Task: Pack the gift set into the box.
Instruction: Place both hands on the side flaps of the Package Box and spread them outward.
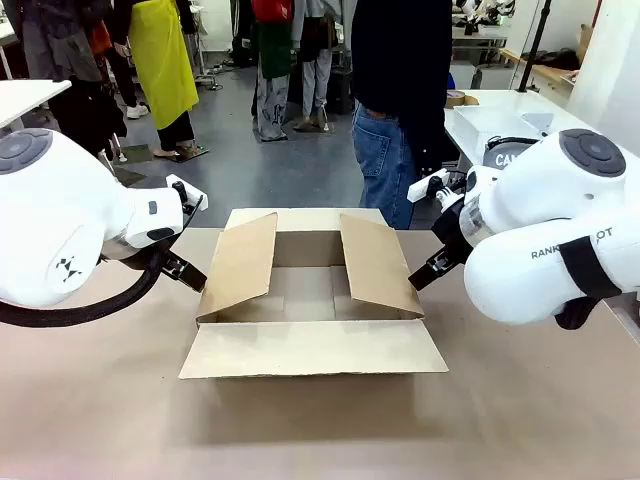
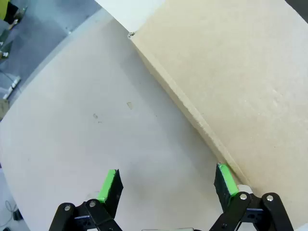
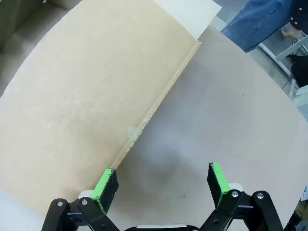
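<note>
**Box** [image 1: 315, 348]: large plain brown corrugated carton, shallow, standing open at the middle of the tan table [image 1: 100, 410]. The near flap is laid out flat toward the robot. The left and right flaps stand up at a slant, and the far flap is folded back toward the person. The bare cardboard floor of the box is in view.

**Left gripper** [image 2: 166, 182]: fingers spread wide and holding nothing, low over the tabletop at the box's left side. One green pad [image 2: 226, 179] lies just beside the lower edge of the cardboard wall; contact cannot be told. In the front view the gripper [image 1: 185, 268] sits beside the left flap.

**Right gripper** [image 3: 161, 182]: fingers spread wide and holding nothing, at the box's right side. One green pad [image 3: 103, 185] lies close against the cardboard edge; contact cannot be told. In the front view the gripper [image 1: 430, 272] sits beside the right flap.

**Dark grey pouch** [image 1: 503, 156]: lettered "CA" in white, the rest hidden by the right arm. It is on a white side table [image 1: 470, 110] at the far right, well apart from the box.

**Person** [image 1: 395, 90]: dark top and blue jeans, standing at the far side behind the box.
</note>
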Controlling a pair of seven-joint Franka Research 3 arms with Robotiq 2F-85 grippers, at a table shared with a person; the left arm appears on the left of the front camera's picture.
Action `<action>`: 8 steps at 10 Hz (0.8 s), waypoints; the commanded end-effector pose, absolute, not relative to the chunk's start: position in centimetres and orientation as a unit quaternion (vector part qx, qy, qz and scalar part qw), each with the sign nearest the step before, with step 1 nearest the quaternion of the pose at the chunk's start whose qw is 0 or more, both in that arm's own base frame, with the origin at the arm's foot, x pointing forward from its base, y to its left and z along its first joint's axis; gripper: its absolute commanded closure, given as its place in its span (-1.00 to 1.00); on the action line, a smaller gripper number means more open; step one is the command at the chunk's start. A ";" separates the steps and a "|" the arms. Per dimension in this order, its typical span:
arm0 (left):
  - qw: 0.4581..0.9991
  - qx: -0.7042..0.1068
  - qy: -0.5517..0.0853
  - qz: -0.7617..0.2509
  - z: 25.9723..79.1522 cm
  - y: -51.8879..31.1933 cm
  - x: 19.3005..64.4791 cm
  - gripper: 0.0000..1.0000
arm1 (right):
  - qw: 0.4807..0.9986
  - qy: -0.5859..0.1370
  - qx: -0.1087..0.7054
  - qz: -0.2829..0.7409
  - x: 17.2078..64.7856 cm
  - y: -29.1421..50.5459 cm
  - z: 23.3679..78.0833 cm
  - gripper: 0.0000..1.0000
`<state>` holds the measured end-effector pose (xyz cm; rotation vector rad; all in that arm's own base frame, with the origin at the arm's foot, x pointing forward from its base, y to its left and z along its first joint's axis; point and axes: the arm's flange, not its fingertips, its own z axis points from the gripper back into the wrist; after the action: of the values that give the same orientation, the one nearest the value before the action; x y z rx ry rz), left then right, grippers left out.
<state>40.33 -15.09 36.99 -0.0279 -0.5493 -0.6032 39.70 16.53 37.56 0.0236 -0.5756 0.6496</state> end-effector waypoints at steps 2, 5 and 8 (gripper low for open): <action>0.918 -0.014 -0.267 -0.293 37.0 -15.1 40.3 -1.00 | 0.907 -0.279 0.011 0.315 39.7 16.5 37.6 -1.00; 0.918 -0.014 -0.267 -0.293 37.0 -15.1 40.3 -1.00 | 0.907 -0.279 0.011 0.315 39.7 16.5 37.6 -1.00; 0.918 -0.014 -0.267 -0.293 37.0 -15.1 40.3 -1.00 | 0.907 -0.279 0.011 0.315 39.7 16.5 37.6 -1.00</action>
<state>40.33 -15.09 36.99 -0.0281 -0.5493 -0.6030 39.71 16.52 37.56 0.0230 -0.5757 0.6500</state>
